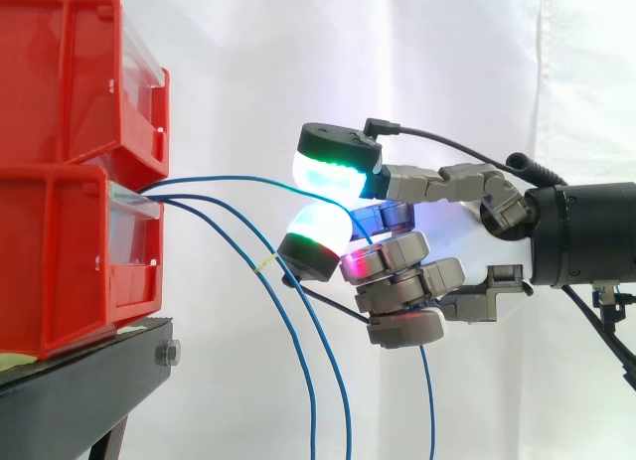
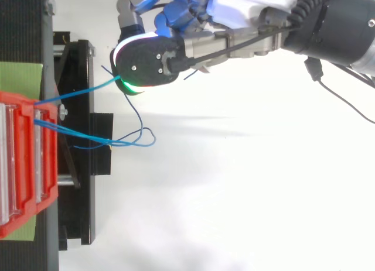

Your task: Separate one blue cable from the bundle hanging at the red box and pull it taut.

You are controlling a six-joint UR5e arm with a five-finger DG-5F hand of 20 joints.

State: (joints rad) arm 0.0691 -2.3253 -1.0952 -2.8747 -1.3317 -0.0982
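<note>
Two red bins stand stacked at the left, and the blue cables come out of the front of the lower bin [image 1: 60, 261] [image 2: 23, 165]. One blue cable [image 1: 229, 177] [image 2: 82, 91] runs almost straight from the bin to my hand [image 1: 452, 236] [image 2: 193, 13]. It passes between two glowing fingertips [image 1: 333, 167] that pinch it. Its free end hangs down below the hand [image 1: 427, 400]. The hand is shut on this cable, about a hand's width right of the bin. Two other blue cables [image 1: 310, 381] [image 2: 146, 139] sag loose from the bin, left of the hand.
The upper red bin [image 1: 60, 73] sits on the lower one. Both rest on a black stand [image 1: 89, 371] [image 2: 76, 136]. A green sheet [image 2: 20, 78] lies beside the bin in the top view. A white curtain hangs behind.
</note>
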